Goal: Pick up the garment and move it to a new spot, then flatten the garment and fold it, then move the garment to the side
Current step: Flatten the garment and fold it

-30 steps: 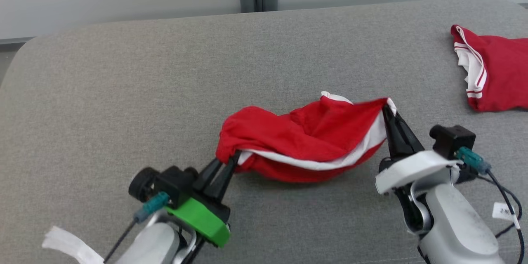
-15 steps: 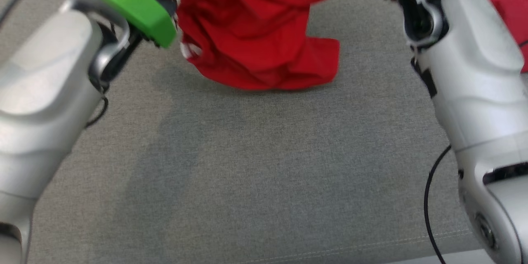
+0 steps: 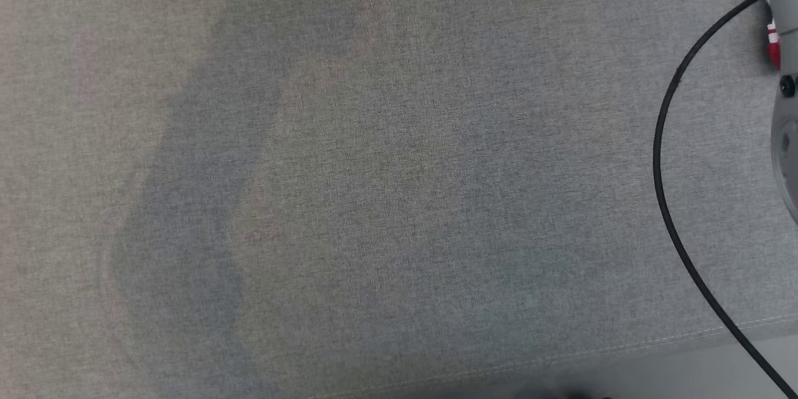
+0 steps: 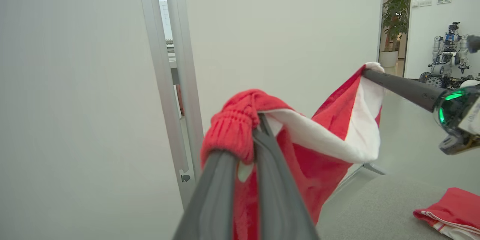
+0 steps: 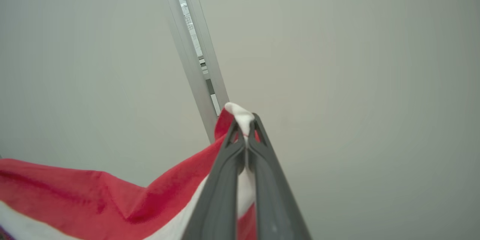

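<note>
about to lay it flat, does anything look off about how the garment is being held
Yes, the grip is lopsided: the left tool is shut on the garment at a bunched wad of ribbed red edge, draped over its tip, while the right tool pinches a neat white corner. Nothing looks torn.

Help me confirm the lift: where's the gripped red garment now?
In the left wrist view the red garment hangs stretched between the left gripper at its ribbed red edge and the right gripper at its white corner, above the gray cushion.

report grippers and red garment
Left gripper shut on garment, ribbed red edge. Right gripper shut on its white corner. Garment slung between them. Second red garment lies apart.
</note>
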